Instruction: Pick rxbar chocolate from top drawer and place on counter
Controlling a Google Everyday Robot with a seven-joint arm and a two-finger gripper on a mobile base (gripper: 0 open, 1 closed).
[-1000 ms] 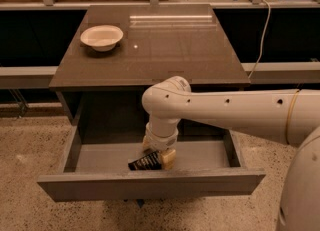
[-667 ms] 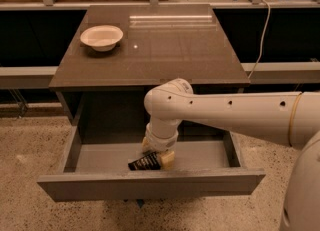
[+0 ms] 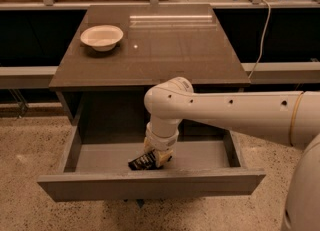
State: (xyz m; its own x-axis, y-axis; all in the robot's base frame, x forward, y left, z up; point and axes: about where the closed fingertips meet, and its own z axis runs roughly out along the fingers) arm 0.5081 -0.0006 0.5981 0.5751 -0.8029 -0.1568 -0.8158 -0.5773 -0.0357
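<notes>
Top drawer (image 3: 95,158) pulled out of the cabinet; I see its grey floor, both side walls and the plain front panel. One item in it: the rxbar chocolate (image 3: 139,162), black wrapper, lying near the front panel, about mid-width, tilted with its right end raised

Gripper (image 3: 159,158) is down inside the drawer, just behind the front panel, wrist pointing straight down. The fingers (image 3: 164,155) look closed on the bar's right end; the left end sticks out free toward the drawer's left side. I can't tell whether that low end touches the floor

Arm (image 3: 235,112) comes in from the right, crossing above the drawer's right half and in front of the bench (image 3: 170,50) edge

Bench top: white bowl (image 3: 102,37) at the back left corner, well apart from everything below. Glossy slab, light glare across the back

Room: drawer floor left of the bar is open to the side wall. Front panel's top edge sits close to the fingers. Speckled floor (image 3: 30,145) on both sides of the cabinet
</notes>
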